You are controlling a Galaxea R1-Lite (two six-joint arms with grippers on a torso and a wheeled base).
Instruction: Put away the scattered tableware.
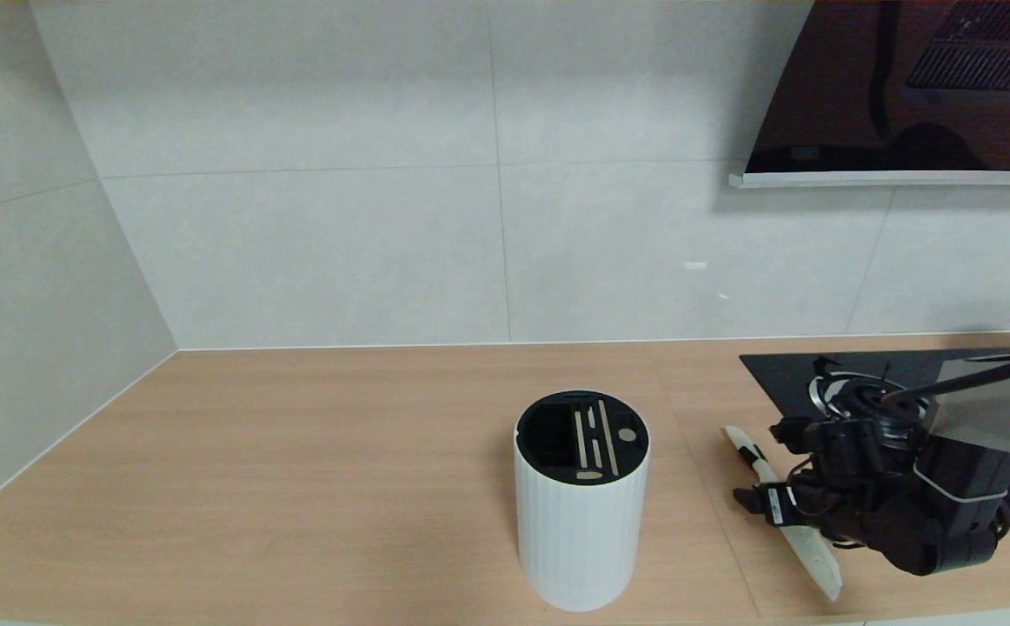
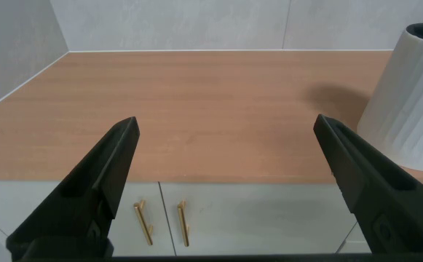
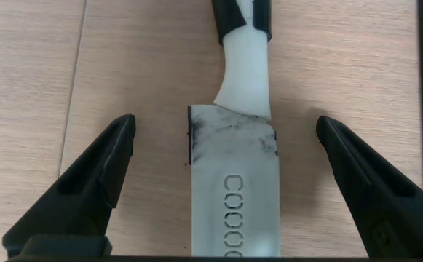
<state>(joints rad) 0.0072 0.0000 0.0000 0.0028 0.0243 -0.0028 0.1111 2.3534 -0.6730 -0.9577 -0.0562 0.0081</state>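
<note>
Right gripper sits jaws wide astride the knife, lying flat on the counter right of the holder; best to drop square and pinch near the handle, not mid-blade; left gripper also wide, near the counter's front edge.

Wooden desk meets a grey tiled wall at the back and left. A black hob, set into the desk at the right, carries a round burner. A dark hood hangs on the wall above. Pale cabinet doors below the desk's front edge bear two upright gold handles.
</note>
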